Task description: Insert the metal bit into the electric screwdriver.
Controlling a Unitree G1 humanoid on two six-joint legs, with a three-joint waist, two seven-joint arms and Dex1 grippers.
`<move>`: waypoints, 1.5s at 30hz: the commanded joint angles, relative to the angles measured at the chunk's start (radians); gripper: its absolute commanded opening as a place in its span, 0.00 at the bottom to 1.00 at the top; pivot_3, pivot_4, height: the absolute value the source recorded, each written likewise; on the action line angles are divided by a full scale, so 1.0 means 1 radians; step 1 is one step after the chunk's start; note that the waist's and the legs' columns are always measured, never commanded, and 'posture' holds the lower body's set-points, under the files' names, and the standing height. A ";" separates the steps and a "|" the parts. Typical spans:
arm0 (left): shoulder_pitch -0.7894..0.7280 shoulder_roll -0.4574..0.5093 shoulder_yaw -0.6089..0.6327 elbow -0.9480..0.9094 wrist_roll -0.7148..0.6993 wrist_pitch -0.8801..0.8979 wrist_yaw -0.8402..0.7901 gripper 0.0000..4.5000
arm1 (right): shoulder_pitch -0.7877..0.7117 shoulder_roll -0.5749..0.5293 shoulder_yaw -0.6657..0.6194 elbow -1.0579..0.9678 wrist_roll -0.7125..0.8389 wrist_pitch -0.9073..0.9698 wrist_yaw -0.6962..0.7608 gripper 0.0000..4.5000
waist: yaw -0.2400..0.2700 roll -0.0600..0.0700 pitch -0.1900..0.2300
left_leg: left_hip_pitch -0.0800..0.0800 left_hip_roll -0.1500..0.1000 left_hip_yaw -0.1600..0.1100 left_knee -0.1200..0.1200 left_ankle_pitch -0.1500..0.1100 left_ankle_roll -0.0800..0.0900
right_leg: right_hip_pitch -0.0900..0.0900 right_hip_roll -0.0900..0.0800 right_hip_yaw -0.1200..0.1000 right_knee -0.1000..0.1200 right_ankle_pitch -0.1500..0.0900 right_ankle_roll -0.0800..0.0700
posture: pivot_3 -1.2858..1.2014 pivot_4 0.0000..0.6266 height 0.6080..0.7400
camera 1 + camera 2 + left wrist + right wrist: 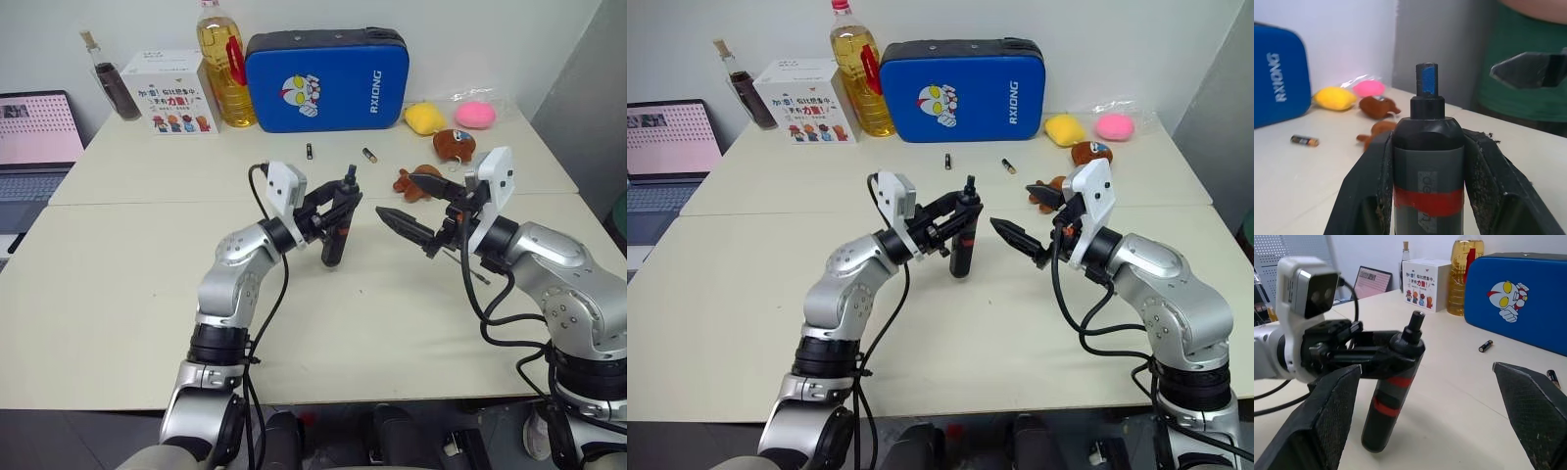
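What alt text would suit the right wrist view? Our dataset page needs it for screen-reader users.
The left tool grips a slim dark grey pen-shaped electric screwdriver with a red band upright over the cream table, framed by the right tool's open black fingers. Behind stand a blue zip case and white printed box.

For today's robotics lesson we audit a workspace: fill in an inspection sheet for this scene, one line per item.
Surface: pale table, two tops joined.
Job's things: electric screwdriver held upright above the table; metal bit: on the table by the right gripper.
Clutter: two batteries, blue case, oil bottle, white box, plush toys.
Grippers: left gripper shut on the screwdriver; right gripper open, empty.
Cables: black cables along both arms.
Surroundings: laptop, white wall.
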 commanded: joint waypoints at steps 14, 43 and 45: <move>0.169 0.172 -0.020 -0.251 -0.040 0.060 0.015 0.36 | -0.001 -0.154 0.122 0.146 -0.165 -0.097 0.157 1.00 | -0.005 0.001 -0.001 | 0.006 0.000 0.001 -0.001 0.000 0.000 | 0.005 0.000 0.001 0.000 0.000 0.000 | 0.52 0.24 1.00; 0.152 0.179 -0.038 -0.276 -0.053 0.055 0.064 0.36 | -0.312 -0.300 0.436 0.969 -0.557 -0.111 0.647 0.74 | -0.009 0.000 -0.002 | 0.007 0.000 0.001 -0.002 0.000 0.000 | 0.006 0.000 0.001 -0.003 0.000 0.000 | 0.52 0.24 1.00; 0.154 0.180 -0.038 -0.278 -0.052 0.054 0.067 0.36 | -0.299 -0.304 0.439 0.953 -0.566 -0.112 0.666 0.65 | -0.009 0.000 -0.002 | 0.007 0.000 0.001 -0.002 0.000 0.000 | 0.006 0.000 0.001 -0.003 0.000 0.000 | 0.52 0.24 1.00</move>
